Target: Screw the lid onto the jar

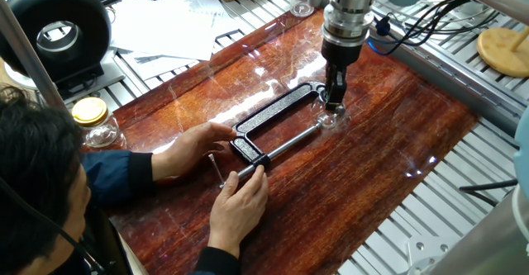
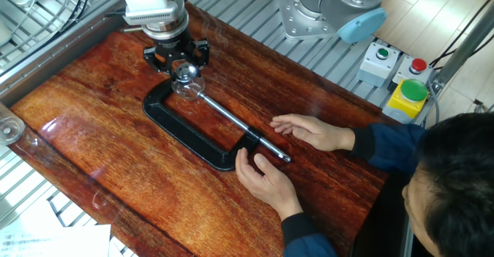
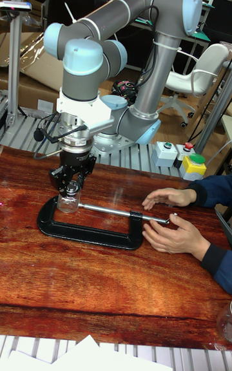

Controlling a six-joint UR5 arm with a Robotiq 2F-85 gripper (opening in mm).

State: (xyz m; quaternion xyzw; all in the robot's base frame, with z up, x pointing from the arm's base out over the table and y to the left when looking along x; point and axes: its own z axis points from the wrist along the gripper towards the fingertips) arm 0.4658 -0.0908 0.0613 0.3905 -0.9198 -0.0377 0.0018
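Observation:
The small clear jar (image 2: 187, 89) stands upright between the jaws of a black C-clamp (image 2: 181, 130) on the dark wooden table. A silvery lid (image 2: 185, 72) sits on the jar's mouth. My gripper (image 2: 184, 65) points straight down over it, its fingers closed around the lid. From the opposite side the gripper (image 1: 335, 103) hides the lid, and only the jar (image 1: 330, 120) shows beneath it, at the end of the clamp (image 1: 273, 118). The tall view shows the gripper (image 3: 69, 185) pressed down onto the jar (image 3: 67, 203).
A person's hands (image 2: 266, 180) hold the clamp's screw end near the table's front. A glass jar with a yellow lid (image 1: 92, 120) stands on the table's left edge. A button box (image 2: 407, 95) and the arm's base (image 2: 324, 10) sit behind.

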